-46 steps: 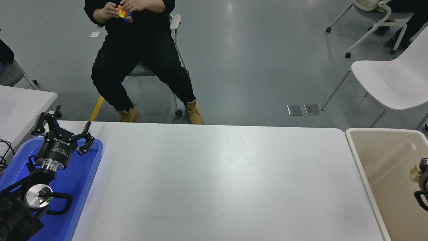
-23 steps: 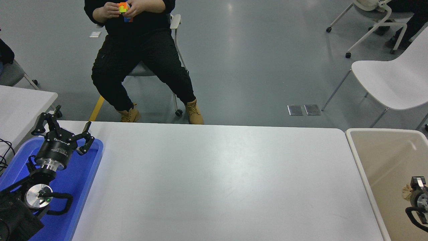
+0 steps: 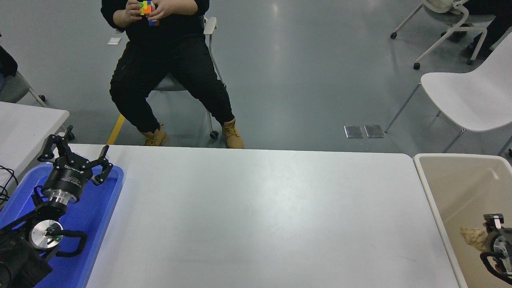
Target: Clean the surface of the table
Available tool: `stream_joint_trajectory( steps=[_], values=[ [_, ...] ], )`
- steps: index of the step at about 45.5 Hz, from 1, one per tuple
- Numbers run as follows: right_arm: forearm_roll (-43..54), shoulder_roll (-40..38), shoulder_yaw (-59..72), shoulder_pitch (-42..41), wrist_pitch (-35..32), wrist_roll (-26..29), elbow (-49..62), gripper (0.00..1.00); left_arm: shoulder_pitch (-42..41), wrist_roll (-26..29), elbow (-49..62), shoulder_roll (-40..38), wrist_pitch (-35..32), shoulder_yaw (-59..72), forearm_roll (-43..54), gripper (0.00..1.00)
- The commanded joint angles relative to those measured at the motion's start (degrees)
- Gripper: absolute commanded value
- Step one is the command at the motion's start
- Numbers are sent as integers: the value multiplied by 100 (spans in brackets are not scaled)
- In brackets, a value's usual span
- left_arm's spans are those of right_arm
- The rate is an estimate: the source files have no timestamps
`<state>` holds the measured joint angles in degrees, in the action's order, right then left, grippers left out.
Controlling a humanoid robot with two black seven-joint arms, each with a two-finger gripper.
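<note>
The table surface (image 3: 256, 216) is a wide white top that fills the middle of the view, with nothing lying on it. My right gripper (image 3: 491, 236) reaches in at the right edge, over a beige bin (image 3: 440, 192) that stands against the table's right end. A tan crumpled wad (image 3: 472, 237) sits right at the gripper's left, inside the bin's outline; I cannot tell whether it is held. My left gripper (image 3: 76, 157) is parked open over a blue tray (image 3: 100, 216) at the lower left.
A person sits on a chair (image 3: 176, 72) beyond the far edge, turning a coloured cube (image 3: 146, 8) in both hands. A smaller white table (image 3: 24, 124) is at the left. White chairs (image 3: 468, 96) stand at the far right.
My right arm has moved left and down over the bin, and the tan wad has moved left and down with it. The person keeps turning the cube. My left arm has not moved.
</note>
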<state>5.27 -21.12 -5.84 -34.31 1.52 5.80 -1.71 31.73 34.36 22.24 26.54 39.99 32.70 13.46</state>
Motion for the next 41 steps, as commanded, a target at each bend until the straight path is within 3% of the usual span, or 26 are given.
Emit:
stream_joint_trajectory(
  steps=[1,29,41],
  values=[
    [0,-15,-14,-58,-20,0,-40,98,0,0,0,0,0,0,7,100],
    [-18,-1298,-260,-2756,-55,-44,-1173,98,0,0,0,0,0,0,-1,100],
    [0,-1342,-2254,-3029,138,-588,-2420,98,0,0,0,0,0,0,-1,100]
  ],
)
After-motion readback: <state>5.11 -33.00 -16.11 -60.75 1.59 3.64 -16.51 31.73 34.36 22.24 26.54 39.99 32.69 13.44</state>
